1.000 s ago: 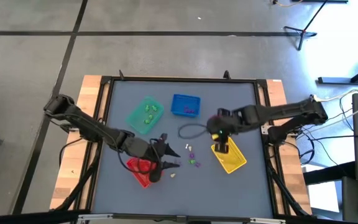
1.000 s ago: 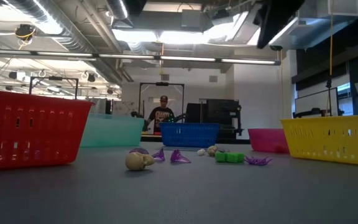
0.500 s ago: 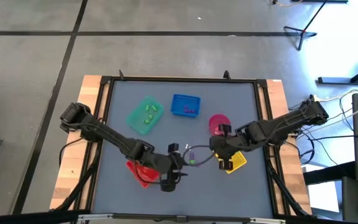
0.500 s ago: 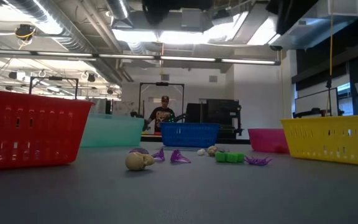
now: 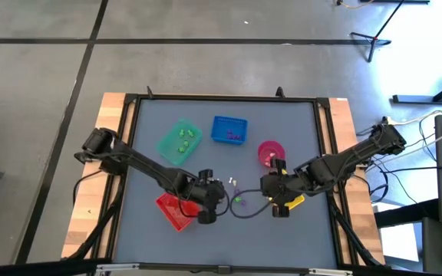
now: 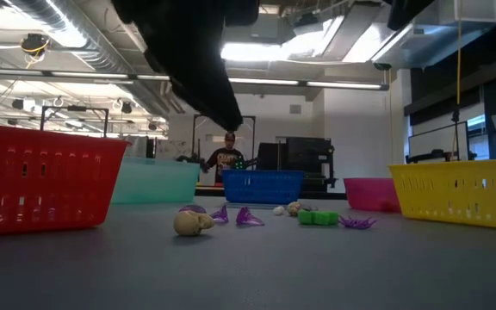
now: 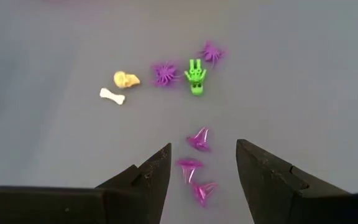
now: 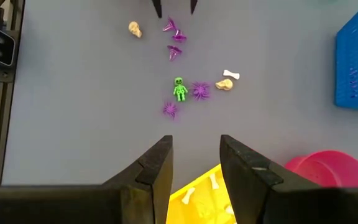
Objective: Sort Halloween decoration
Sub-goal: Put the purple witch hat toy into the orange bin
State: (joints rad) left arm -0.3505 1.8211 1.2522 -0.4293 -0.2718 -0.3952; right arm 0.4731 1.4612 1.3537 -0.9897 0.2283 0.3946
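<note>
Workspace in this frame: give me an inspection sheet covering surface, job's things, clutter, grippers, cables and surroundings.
Surface: grey table, wooden side edges.
Job's things: loose trinkets mid-table: purple spiders, purple cones, green skeleton, two skulls, a bone. More already lie in the green tray, blue tray and yellow tray.
Clutter: none; red tray and pink bowl are for sorting too.
Grippers: left gripper above the purple cones, jaws open; right gripper over the yellow tray's edge, jaws open, empty.
Cables: a dark one loops between the arms.
Surroundings: a person beyond the table.
</note>
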